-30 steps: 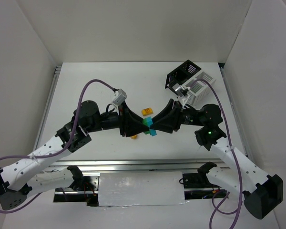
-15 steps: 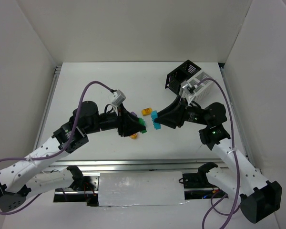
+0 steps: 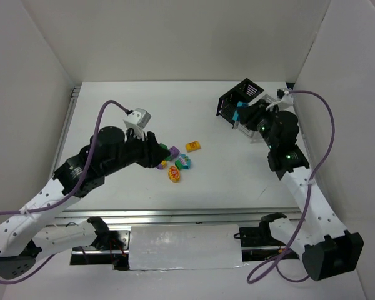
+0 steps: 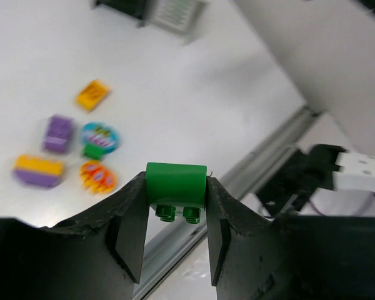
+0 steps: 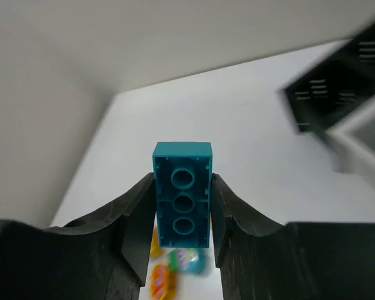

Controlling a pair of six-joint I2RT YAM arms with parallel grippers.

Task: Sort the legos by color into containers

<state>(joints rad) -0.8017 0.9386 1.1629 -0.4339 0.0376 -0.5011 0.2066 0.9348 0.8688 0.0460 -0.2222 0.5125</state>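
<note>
Both arms have drawn apart since a second ago, when their tips met over the middle of the worktop (image 3: 125, 100). The teal brick (image 5: 182, 203) is clamped by its long sides in the right pincer (image 5: 182, 212), hollow underside toward the wrist camera. From above it hangs at the worktop's 1 o'clock, at the 6 o'clock edge of the black container (image 5: 334, 94). The white container (image 5: 362, 147) stands just beside the black one. The green brick (image 4: 175, 185) is gripped in the left pincer (image 4: 175, 194), studs toward its camera, at 9 o'clock of the loose pieces. Lying near mid-worktop are an orange brick (image 3: 193, 146), a purple brick (image 3: 174, 151), a teal oval (image 3: 183, 162), a red-yellow oval (image 3: 174, 173) and a yellow-purple brick (image 3: 162, 164).
</note>
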